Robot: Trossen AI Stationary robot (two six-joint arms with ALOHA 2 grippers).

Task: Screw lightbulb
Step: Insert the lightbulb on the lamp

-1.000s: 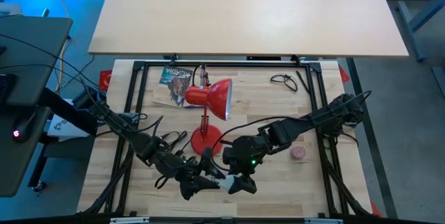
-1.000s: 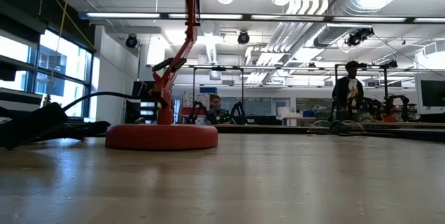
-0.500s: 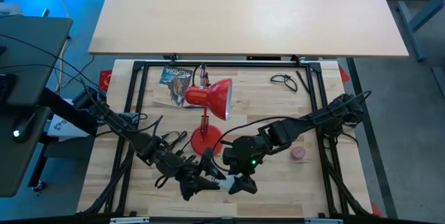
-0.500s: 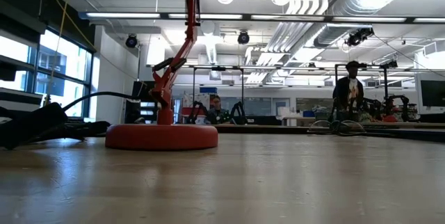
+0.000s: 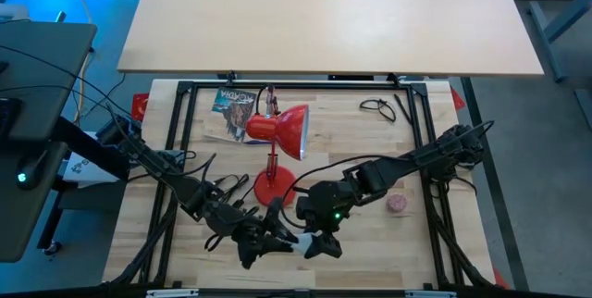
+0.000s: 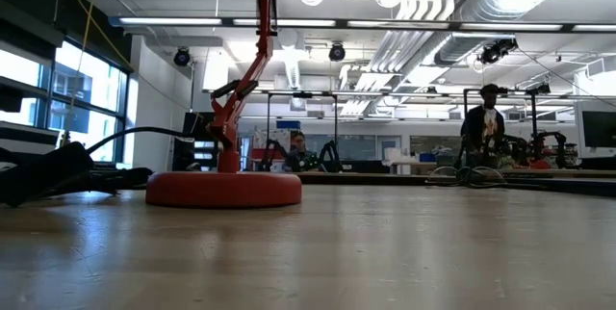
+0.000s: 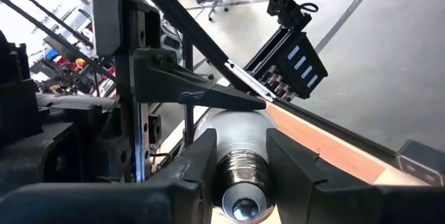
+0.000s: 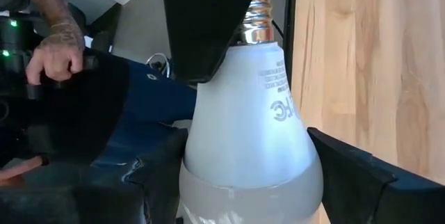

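The lightbulb (image 5: 294,240), white with a silver screw base, is held between my two grippers near the table's near edge. My left gripper (image 5: 277,239) comes from the left and is shut on its base end. My right gripper (image 5: 313,242) comes from the right and is shut on its white globe. The red lamp stands behind them on its round base (image 5: 274,188), its shade (image 5: 289,130) pointing toward the right. The low view shows the lamp's base (image 6: 223,190) but neither gripper. My left gripper pinches the bulb's silver screw base (image 7: 240,177) between its two fingers (image 7: 192,170), which lie along the bulb's axis. The base end points back into the gripper. My right gripper holds the widest part of the white globe (image 8: 245,156) between its two fingers (image 8: 161,163), coming from the globe's end. The screw base (image 8: 259,10) points away from it, partly behind my left gripper's finger (image 8: 206,22).
A small pink ball (image 5: 397,204) lies right of the lamp. Glasses (image 5: 377,106) and a printed card (image 5: 233,104) lie near the far edge. A black frame (image 5: 435,141) borders the table. A person's hand (image 8: 59,51) shows beyond the near edge.
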